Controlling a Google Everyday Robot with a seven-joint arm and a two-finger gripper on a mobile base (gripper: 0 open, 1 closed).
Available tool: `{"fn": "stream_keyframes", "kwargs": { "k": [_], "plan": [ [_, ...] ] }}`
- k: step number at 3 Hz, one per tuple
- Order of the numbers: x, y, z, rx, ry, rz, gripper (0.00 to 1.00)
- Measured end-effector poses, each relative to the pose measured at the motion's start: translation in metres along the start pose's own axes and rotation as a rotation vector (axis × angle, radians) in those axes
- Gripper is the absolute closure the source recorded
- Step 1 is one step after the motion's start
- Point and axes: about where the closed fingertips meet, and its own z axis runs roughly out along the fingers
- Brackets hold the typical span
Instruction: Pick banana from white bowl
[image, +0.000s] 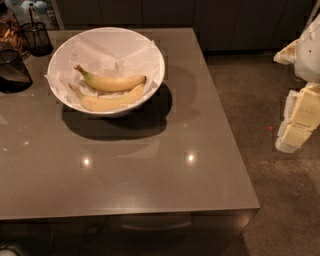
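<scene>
one white bowl (64, 49), paper-lined, stands at the far left of the table (175, 165) and contains two bananas, upper banana (112, 82) touching lower banana (112, 103); one dark glass container (12, 72) and one mesh cup (36, 37) stand left of it. my gripper (299, 117) hangs over the floor (280, 200) right of the table, well apart from the bowl; its fingers are apart.
</scene>
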Motion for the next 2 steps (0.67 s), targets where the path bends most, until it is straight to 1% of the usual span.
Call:
{"fn": "stream_keyframes", "kwargs": {
  "k": [1, 2],
  "plan": [
    [-0.005, -0.003, 0.000, 0.006, 0.000, -0.002, 0.00],
    [-0.029, -0.014, 0.005, -0.011, 0.034, -0.009, 0.00]
  ]
}}
